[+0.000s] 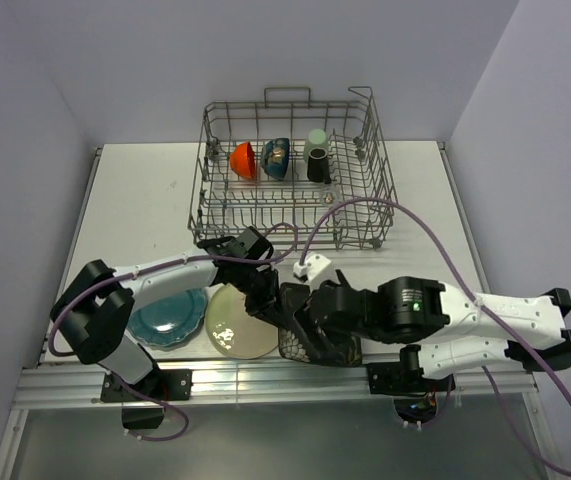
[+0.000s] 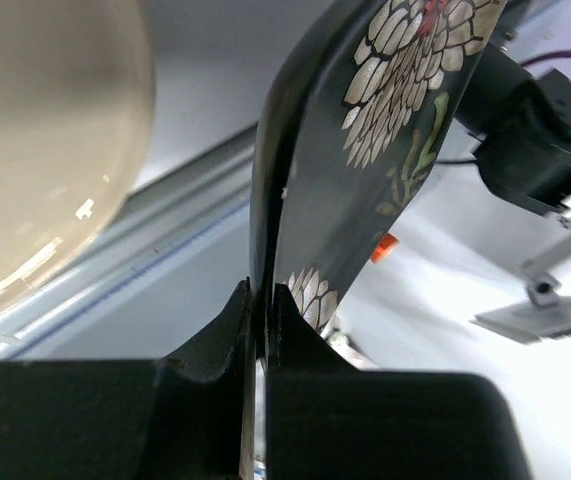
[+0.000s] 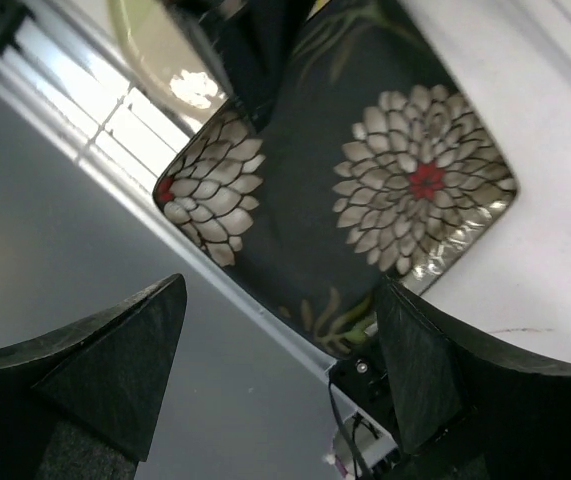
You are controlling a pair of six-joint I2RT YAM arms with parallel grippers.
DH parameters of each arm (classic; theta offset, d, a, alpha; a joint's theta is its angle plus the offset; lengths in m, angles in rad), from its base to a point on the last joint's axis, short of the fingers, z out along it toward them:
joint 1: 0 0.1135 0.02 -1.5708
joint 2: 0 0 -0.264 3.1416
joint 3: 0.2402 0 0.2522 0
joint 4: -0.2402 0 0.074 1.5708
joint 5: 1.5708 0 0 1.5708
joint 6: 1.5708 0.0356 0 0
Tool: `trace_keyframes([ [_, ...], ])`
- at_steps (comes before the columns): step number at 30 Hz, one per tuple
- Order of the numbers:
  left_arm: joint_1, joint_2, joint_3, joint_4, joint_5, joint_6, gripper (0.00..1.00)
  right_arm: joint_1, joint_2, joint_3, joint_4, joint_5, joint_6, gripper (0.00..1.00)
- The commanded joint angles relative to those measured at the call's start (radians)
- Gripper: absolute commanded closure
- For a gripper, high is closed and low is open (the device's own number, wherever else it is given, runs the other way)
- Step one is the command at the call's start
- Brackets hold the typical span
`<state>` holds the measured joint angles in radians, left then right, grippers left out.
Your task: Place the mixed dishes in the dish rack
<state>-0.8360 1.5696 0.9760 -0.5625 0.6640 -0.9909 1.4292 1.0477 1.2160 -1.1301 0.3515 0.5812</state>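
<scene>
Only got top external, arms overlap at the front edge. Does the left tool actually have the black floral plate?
Observer: Yes. Left wrist view shows the left tool shut on the rim of the black square floral plate.
Operator: Right tool?
Observer: Open. In the right wrist view the right tool has its fingers wide apart, the plate ahead of them.
Operator: Which face is toward it?
Observer: The flowered face, red-centred blooms in full view.
</scene>
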Motion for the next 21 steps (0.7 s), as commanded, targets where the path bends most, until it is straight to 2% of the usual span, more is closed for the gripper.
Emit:
trace_keyframes([
  [1,0.012,-0.095,0.001,0.093,0.181,-0.057,1.00,0.077,0.023,-0.015,-0.020,0.086,0.075,0.17],
  [6,0.035,-0.157,-0.049,0.107,0.220,-0.129,1.00,0.212,0.098,0.007,-0.077,0.133,0.112,0.19],
  [14,0.052,-0.217,-0.066,0.099,0.269,-0.180,1.00,0.336,0.210,0.042,-0.135,0.182,0.128,0.20],
  [18,0.055,-0.220,-0.031,0.015,0.276,-0.149,1.00,0.366,0.261,0.057,-0.155,0.205,0.121,0.20],
  [21,0.055,-0.235,-0.020,0.010,0.296,-0.161,1.00,0.370,0.275,0.056,-0.157,0.224,0.111,0.20],
])
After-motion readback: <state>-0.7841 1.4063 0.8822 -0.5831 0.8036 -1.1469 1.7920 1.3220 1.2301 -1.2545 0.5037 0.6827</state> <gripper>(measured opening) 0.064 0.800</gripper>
